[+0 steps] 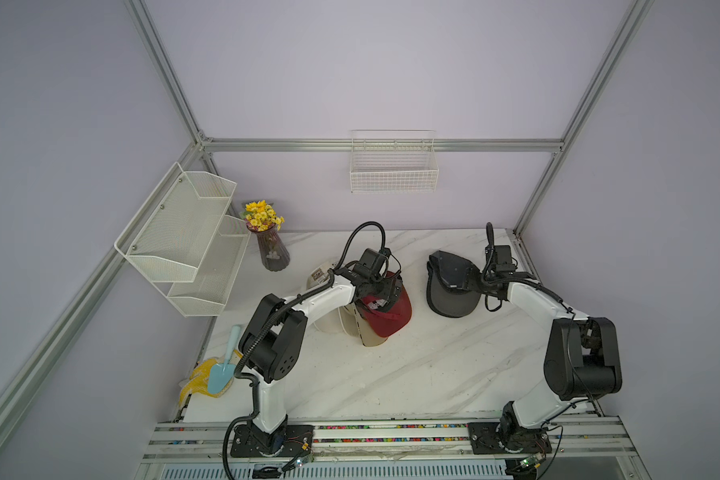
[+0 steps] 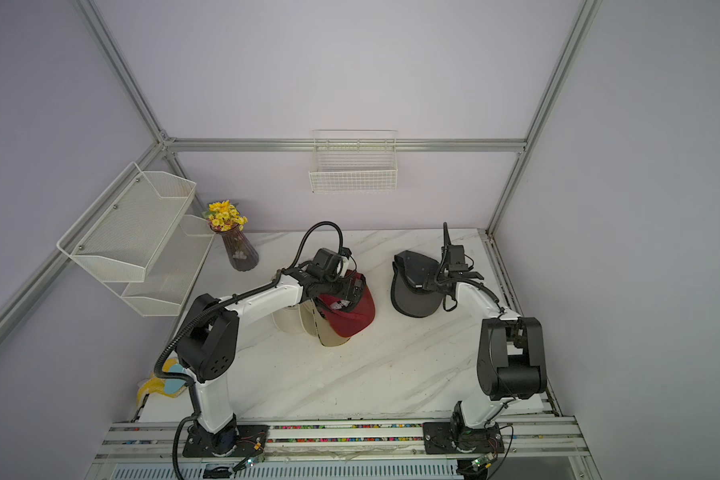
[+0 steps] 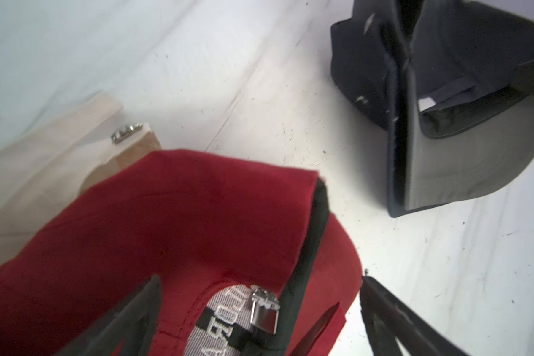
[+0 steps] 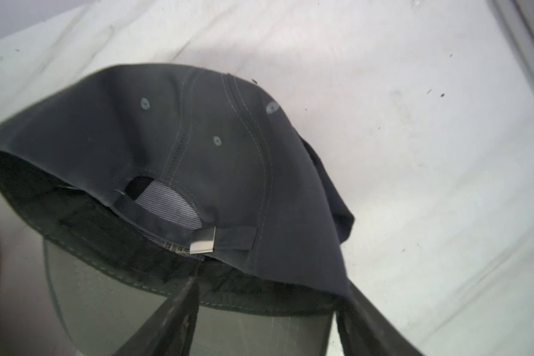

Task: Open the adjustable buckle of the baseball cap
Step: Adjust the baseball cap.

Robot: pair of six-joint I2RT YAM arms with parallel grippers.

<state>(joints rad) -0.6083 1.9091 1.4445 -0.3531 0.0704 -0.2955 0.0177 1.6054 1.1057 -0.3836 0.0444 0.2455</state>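
Left fingers, black and spread wide, straddle the small silver metal buckle on the red fabric baseball cap, which overlaps a beige cloth cap. Close carelessly and they'll likely pinch strap or cloth, not the flap, and the loose cap slides. Farther over, right fingers stand apart at the dark grey fabric cap, its silver clasp just ahead; one tug could drag it across the white marble counter.

The left arm hides most of the cream cap in both top views. The red cap's lettering is cut off, unreadable.
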